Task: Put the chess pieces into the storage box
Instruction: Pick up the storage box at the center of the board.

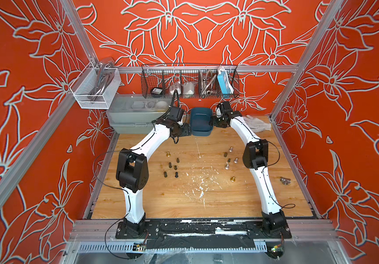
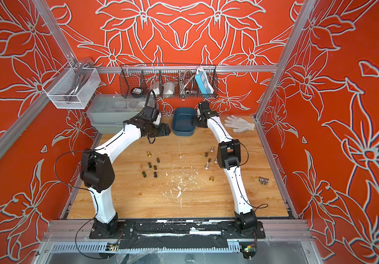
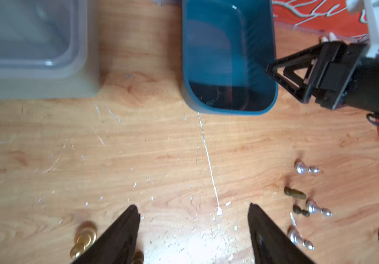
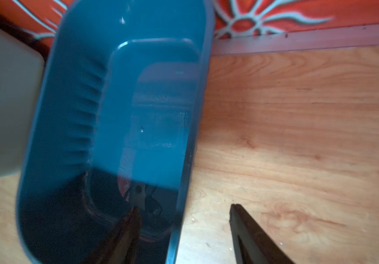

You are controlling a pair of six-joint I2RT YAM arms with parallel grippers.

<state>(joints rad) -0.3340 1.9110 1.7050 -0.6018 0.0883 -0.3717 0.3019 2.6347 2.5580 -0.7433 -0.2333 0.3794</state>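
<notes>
astride a side wall of the storage box [image 4: 74,102] hangs the open right gripper [image 4: 184,208]; left gripper [image 3: 193,206] open nearby.

We see grey-green lidded plastic case [image 1: 135,118] back left on scuffed wooden tabletop [image 1: 161,201]; white fabric glove [image 1: 256,123] back right; small silvery metal fitting [image 1: 285,180] near right edge. We note black wire basket [image 1: 151,77] with blue power strip [image 1: 224,83]; white mesh basket [image 1: 87,96].

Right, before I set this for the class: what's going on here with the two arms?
Both arms are reaching to the blue storage box at the back of the table. The right gripper straddles its side wall, one finger inside and one outside, not clamped. The left gripper is open and empty beside the box. The chess pieces lie scattered on the wood; none shows in the box.
</notes>
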